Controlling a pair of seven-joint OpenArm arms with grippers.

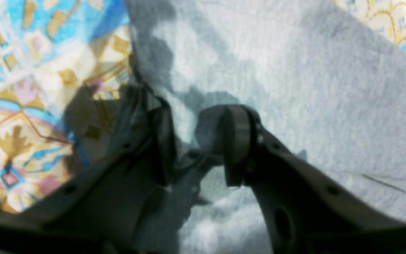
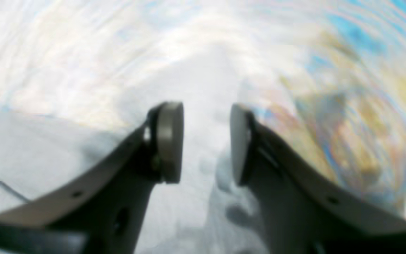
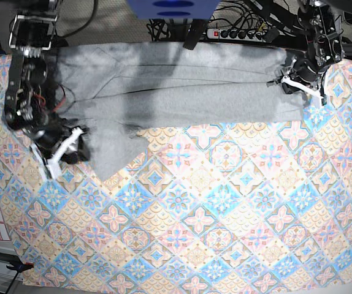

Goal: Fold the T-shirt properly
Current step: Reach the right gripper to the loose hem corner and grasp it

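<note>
The grey T-shirt [image 3: 182, 92] lies as a long band across the far side of the table, with a flap hanging toward the near left. In the left wrist view the T-shirt [image 1: 294, 88] fills the right half. My left gripper [image 1: 196, 137] stands with jaws apart over its edge, and a dark fold rests against one finger. In the base view the left gripper [image 3: 292, 76] sits at the shirt's right end. My right gripper [image 2: 205, 141] is open with nothing between its pads, above the blurred T-shirt [image 2: 196, 88]. In the base view the right gripper [image 3: 72, 144] is by the left flap.
A pastel tile-patterned cloth [image 3: 213, 208] [image 1: 30, 88] covers the table and shows beside both grippers [image 2: 347, 123]. A power strip with cables [image 3: 237, 33] and a blue object [image 3: 173, 7] sit beyond the far edge. Both arm bases stand at the far corners.
</note>
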